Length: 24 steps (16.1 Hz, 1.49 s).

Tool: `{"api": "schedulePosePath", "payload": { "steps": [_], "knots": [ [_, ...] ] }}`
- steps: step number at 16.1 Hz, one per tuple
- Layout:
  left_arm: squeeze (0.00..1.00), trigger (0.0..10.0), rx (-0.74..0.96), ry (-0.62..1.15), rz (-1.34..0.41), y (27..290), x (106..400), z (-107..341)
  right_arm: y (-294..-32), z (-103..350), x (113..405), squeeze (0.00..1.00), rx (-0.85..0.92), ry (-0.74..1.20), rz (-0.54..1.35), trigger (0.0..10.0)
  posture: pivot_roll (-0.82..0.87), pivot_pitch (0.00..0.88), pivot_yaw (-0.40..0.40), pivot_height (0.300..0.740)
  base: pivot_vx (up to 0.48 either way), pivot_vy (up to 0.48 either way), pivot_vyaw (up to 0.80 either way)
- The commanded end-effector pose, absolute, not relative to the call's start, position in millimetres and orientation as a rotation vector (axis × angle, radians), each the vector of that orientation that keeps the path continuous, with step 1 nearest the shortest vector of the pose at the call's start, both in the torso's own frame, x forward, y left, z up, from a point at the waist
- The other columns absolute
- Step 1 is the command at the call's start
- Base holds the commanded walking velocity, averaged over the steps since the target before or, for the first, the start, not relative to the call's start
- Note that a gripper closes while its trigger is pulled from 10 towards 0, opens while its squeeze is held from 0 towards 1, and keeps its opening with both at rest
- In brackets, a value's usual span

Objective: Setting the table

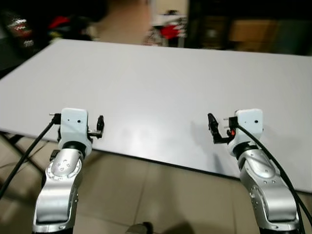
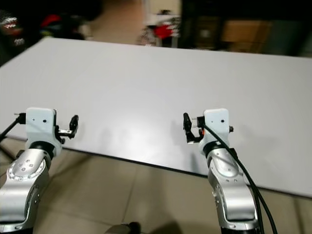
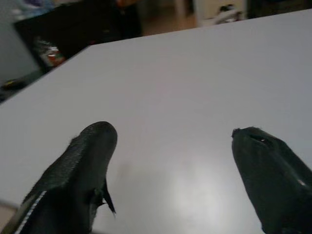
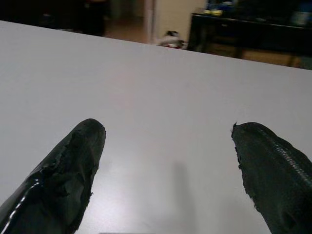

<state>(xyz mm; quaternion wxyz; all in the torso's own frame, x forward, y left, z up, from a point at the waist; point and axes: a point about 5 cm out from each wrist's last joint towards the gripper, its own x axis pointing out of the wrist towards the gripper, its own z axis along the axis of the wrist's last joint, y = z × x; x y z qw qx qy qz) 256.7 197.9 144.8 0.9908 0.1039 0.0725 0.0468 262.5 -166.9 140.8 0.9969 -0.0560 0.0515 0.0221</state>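
- A wide, pale grey tabletop (image 1: 161,87) stretches ahead of both my hands, its surface smooth with a soft glare just beyond them.
- The near edge of the tabletop runs just under my wrists; below it I see beige floor tiles (image 1: 146,195).
- Past the far edge, well beyond either hand, the room is dim and blurred: dark furniture (image 4: 253,31), a patch of something red (image 1: 171,30) and a lighter doorway (image 4: 148,19). I cannot make out details there.
- My left hand (image 3: 173,161) hovers over the near edge of the tabletop, its two black fingers (image 3: 83,165) spread wide apart, holding nothing and touching nothing.
- My right hand (image 4: 168,156) hovers likewise over the near edge, well apart from the left, its fingers (image 4: 73,165) also spread wide, gripping nothing.
- Between each pair of fingers I see only bare tabletop.
- Black cables (image 1: 270,156) trail back from each wrist along the silver arms (image 1: 61,190).
- I can pick out no dishes, cutlery or containers near either hand, so I cannot tell where the table-setting things are.
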Motion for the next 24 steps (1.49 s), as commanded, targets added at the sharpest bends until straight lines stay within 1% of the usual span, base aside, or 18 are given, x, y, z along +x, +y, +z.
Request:
{"api": "schedulePosePath", "payload": {
  "steps": [1, 2, 3, 5, 7, 9, 11, 14, 15, 16, 17, 18, 20, 24],
  "knots": [
    [0.77, 10.0, 0.205, 0.175, 0.076, 197, 255, 144, -164, 140, 262, 1.0, -0.105, 0.118, 0.059, 10.0, -0.03, 0.0, 0.072, 0.74, 0.0, 0.0, 0.8],
    [0.11, 10.0, 0.198, 0.177, 0.062, 195, 253, 143, -165, 139, 261, 1.0, -0.095, 0.122, 0.056, 10.0, -0.03, 0.0, 0.073, 0.74, 0.0, 0.0, 0.8],
    [0.0, 10.0, 0.217, 0.169, 0.047, 193, 250, 142, -166, 140, 259, 1.0, -0.083, 0.121, 0.05, 10.0, -0.03, 0.0, 0.07, 0.74, 0.0, 0.0, 0.8],
    [0.0, 10.0, 0.256, 0.161, 0.038, 190, 248, 141, -168, 141, 259, 1.0, -0.082, 0.116, 0.039, 10.0, -0.04, 0.0, 0.065, 0.74, 0.0, 0.0, 0.8],
    [0.0, 10.0, 0.243, 0.166, 0.095, 193, 246, 140, -166, 138, 260, 1.0, -0.06, 0.126, 0.047, 10.0, -0.02, 0.0, 0.04, 0.74, 0.0, 0.0, 0.8],
    [0.0, 10.0, 0.242, 0.174, 0.097, 194, 244, 140, -165, 138, 262, 1.0, -0.049, 0.129, 0.047, 10.0, -0.02, 0.0, 0.038, 0.74, 0.0, 0.0, 0.8],
    [0.0, 10.0, 0.235, 0.174, 0.077, 191, 243, 139, -163, 140, 262, 1.0, -0.063, 0.117, 0.071, 10.0, -0.05, 0.0, 0.057, 0.74, 0.0, 0.129, 0.71],
    [0.0, 10.0, 0.233, 0.166, 0.05, 189, 246, 141, -169, 141, 259, 1.0, -0.064, 0.122, 0.039, 10.0, -0.05, 0.0, 0.058, 0.74, 0.0, 0.3, 0.0],
    [0.0, 10.0, 0.239, 0.171, 0.055, 190, 245, 140, -172, 138, 259, 1.0, -0.058, 0.136, 0.013, 10.0, -0.04, 0.0, 0.047, 0.74, 0.0, 0.311, 0.0],
    [0.0, 10.0, 0.242, 0.174, 0.067, 191, 243, 141, -175, 134, 261, 0.55, -0.035, 0.169, -0.035, 10.0, -0.03, 0.0, 0.04, 0.74, 0.0, 0.33, 0.0],
    [0.0, 10.0, 0.239, 0.174, 0.066, 190, 242, 142, -174, 137, 262, 0.0, 0.005, 0.142, -0.039, 10.0, -0.03, 0.0, 0.044, 0.74, 0.0, 0.356, 0.0],
    [0.0, 10.0, 0.235, 0.18, 0.068, 190, 241, 141, -172, 138, 262, 0.0, 0.016, 0.132, -0.016, 10.0, -0.04, 0.0, 0.043, 0.74, 0.0, 0.416, 0.0],
    [0.0, 10.0, 0.23, 0.19, 0.066, 187, 240, 138, -166, 138, 257, 0.0, 0.004, 0.143, 0.097, 10.0, -0.03, 0.0, 0.032, 0.74, 0.0, 0.448, 0.0],
    [0.0, 10.0, 0.24, 0.187, 0.061, 188, 240, 141, -165, 139, 259, 0.0, -0.001, 0.144, 0.102, 10.0, -0.02, 0.0, 0.038, 0.74, 0.0, 0.456, 0.0]
  ]
}}
